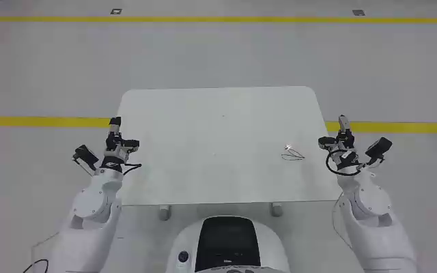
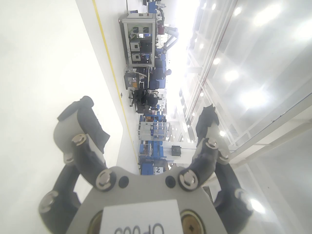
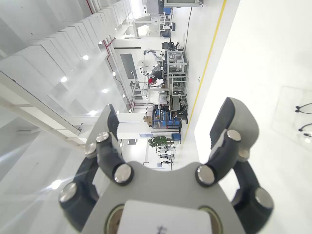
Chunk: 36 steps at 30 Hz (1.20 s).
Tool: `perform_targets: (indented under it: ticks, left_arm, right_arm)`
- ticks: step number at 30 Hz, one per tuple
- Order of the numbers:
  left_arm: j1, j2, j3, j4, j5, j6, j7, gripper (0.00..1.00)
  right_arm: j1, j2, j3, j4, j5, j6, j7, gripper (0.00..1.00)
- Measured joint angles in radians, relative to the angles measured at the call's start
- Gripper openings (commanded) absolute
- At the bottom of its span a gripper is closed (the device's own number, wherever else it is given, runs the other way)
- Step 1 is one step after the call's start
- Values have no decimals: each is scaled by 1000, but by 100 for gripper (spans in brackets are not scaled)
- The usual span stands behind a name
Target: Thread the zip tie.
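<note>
Zip tie lay flat on the white bench, toward its right side, with nothing touching it. It was thin and dark, bent into a loose loop; could not tell whether the tail was through the head. In the right wrist view its dark ends sat on what looked like a clear sheet on the bench top.

Left end effector was just off the bench's left edge, well apart from the zip tie. Its fingers were spread wide in the left wrist view, with nothing between them.

Right end effector was just off the bench's right edge, near the zip tie but not touching it. Its fingers were apart too, holding nothing.

A yellow line ran across the floor behind the bench.
</note>
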Motion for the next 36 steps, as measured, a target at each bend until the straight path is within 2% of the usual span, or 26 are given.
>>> perform_targets:
  ticks: [3, 4, 5, 7, 8, 10, 11, 12, 13, 14, 15, 16, 17, 18, 19, 20, 21, 22, 23, 24, 25, 26, 27, 28, 30, 36]
  left_arm:
    - [0, 0, 0, 0, 0, 0, 0, 78]
    - [0, 0, 0, 0, 0, 0, 0, 100]
    - [0, 0, 0, 0, 0, 0, 0, 78]
    - [0, 0, 0, 0, 0, 0, 0, 78]
    - [0, 0, 0, 0, 0, 0, 0, 100]
    - [0, 0, 0, 0, 0, 0, 0, 100]
    - [0, 0, 0, 0, 0, 0, 0, 78]
    - [0, 0, 0, 0, 0, 0, 0, 78]
    - [0, 0, 0, 0, 0, 0, 0, 78]
    - [0, 0, 0, 0, 0, 0, 0, 100]
    - [0, 0, 0, 0, 0, 0, 0, 78]
    - [0, 0, 0, 0, 0, 0, 0, 100]
    - [0, 0, 0, 0, 0, 0, 0, 78]
    - [0, 0, 0, 0, 0, 0, 0, 78]
    - [0, 0, 0, 0, 0, 0, 0, 100]
    - [0, 0, 0, 0, 0, 0, 0, 78]
    - [0, 0, 0, 0, 0, 0, 0, 100]
    - [0, 0, 0, 0, 0, 0, 0, 78]
    - [0, 0, 0, 0, 0, 0, 0, 100]
    - [0, 0, 0, 0, 0, 0, 0, 78]
    - [0, 0, 0, 0, 0, 0, 0, 78]
    - [0, 0, 0, 0, 0, 0, 0, 78]
    - [0, 0, 0, 0, 0, 0, 0, 100]
    - [0, 0, 0, 0, 0, 0, 0, 100]
    - [0, 0, 0, 0, 0, 0, 0, 100]
    - [0, 0, 0, 0, 0, 0, 0, 100]
  right_arm:
    - [0, 0, 0, 0, 0, 0, 0, 78]
    - [0, 0, 0, 0, 0, 0, 0, 78]
    - [0, 0, 0, 0, 0, 0, 0, 78]
    - [0, 0, 0, 0, 0, 0, 0, 78]
    - [0, 0, 0, 0, 0, 0, 0, 78]
    - [0, 0, 0, 0, 0, 0, 0, 78]
    - [0, 0, 0, 0, 0, 0, 0, 100]
    - [0, 0, 0, 0, 0, 0, 0, 100]
    - [0, 0, 0, 0, 0, 0, 0, 78]
    - [0, 0, 0, 0, 0, 0, 0, 100]
    - [0, 0, 0, 0, 0, 0, 0, 78]
    - [0, 0, 0, 0, 0, 0, 0, 100]
    - [0, 0, 0, 0, 0, 0, 0, 78]
    - [0, 0, 0, 0, 0, 0, 0, 100]
    - [0, 0, 0, 0, 0, 0, 0, 78]
    - [0, 0, 0, 0, 0, 0, 0, 78]
    - [0, 0, 0, 0, 0, 0, 0, 100]
    - [0, 0, 0, 0, 0, 0, 0, 78]
    - [0, 0, 0, 0, 0, 0, 0, 78]
    - [0, 0, 0, 0, 0, 0, 0, 100]
    - [0, 0, 0, 0, 0, 0, 0, 78]
    - [0, 0, 0, 0, 0, 0, 0, 100]
    - [0, 0, 0, 0, 0, 0, 0, 78]
    - [0, 0, 0, 0, 0, 0, 0, 100]
    - [3, 2, 1, -3, -3, -1, 3, 100]
    - [110, 20, -15, 23, -292, 42, 151, 100]
